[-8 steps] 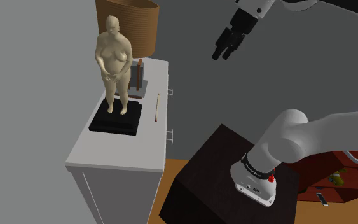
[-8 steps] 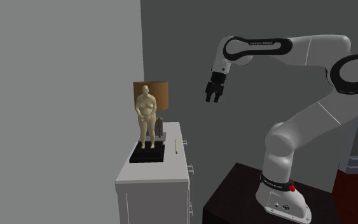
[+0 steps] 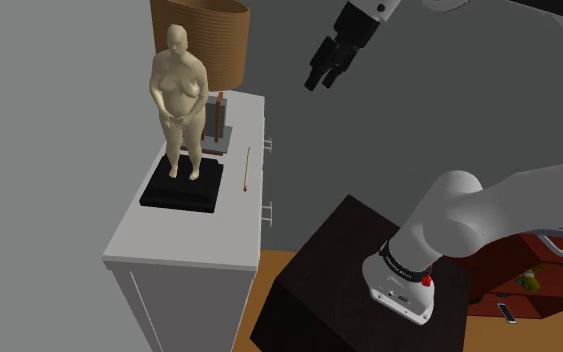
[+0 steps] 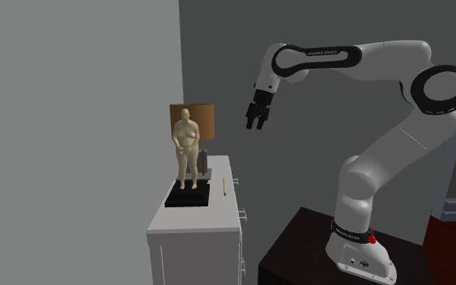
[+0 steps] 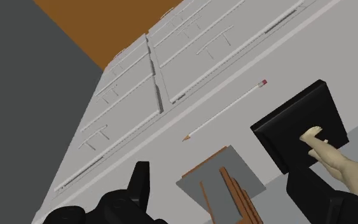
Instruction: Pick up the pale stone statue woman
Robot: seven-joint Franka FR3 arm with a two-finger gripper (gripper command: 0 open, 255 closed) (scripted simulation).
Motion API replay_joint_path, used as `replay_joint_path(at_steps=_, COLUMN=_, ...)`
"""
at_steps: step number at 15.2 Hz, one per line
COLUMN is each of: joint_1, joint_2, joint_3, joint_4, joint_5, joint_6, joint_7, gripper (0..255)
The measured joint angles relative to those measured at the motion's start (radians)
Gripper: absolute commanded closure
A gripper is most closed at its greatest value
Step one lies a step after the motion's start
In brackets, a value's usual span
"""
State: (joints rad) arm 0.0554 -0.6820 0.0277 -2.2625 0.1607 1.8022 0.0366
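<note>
A pale beige stone statue (image 3: 179,95) of a standing nude woman stands upright on a flat black square plinth (image 3: 181,187) atop a white drawer cabinet (image 3: 169,245). A brown-shaded lamp (image 3: 209,35) is behind it and a thin pencil (image 3: 245,170) lies just beside the plinth. The all-black two-finger gripper (image 3: 321,72) hangs well apart from the figure, higher and toward the shoulder view's right, its fingers apparently spread and empty (the wrist view shows them apart). A sideways approach could topple the tall figure or bump the lamp, and the rounded torso may slip.
</note>
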Motion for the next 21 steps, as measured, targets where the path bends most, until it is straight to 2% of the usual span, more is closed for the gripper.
replay_joint_path(at_steps=11, joint_1=0.084, joint_2=0.212, joint_3=0.174, joint_4=0.181, joint_5=0.012, joint_6=0.144, joint_7=0.061, gripper=0)
replay_joint_path(at_steps=19, joint_1=0.122, joint_2=0.393, joint_3=0.302, joint_4=0.366, joint_5=-0.054, joint_6=0.213, joint_7=0.119, gripper=0)
replay_joint_path(at_steps=21, joint_1=0.127, joint_2=0.408, joint_3=0.315, joint_4=0.361, joint_5=-0.061, joint_6=0.24, joint_7=0.125, gripper=0)
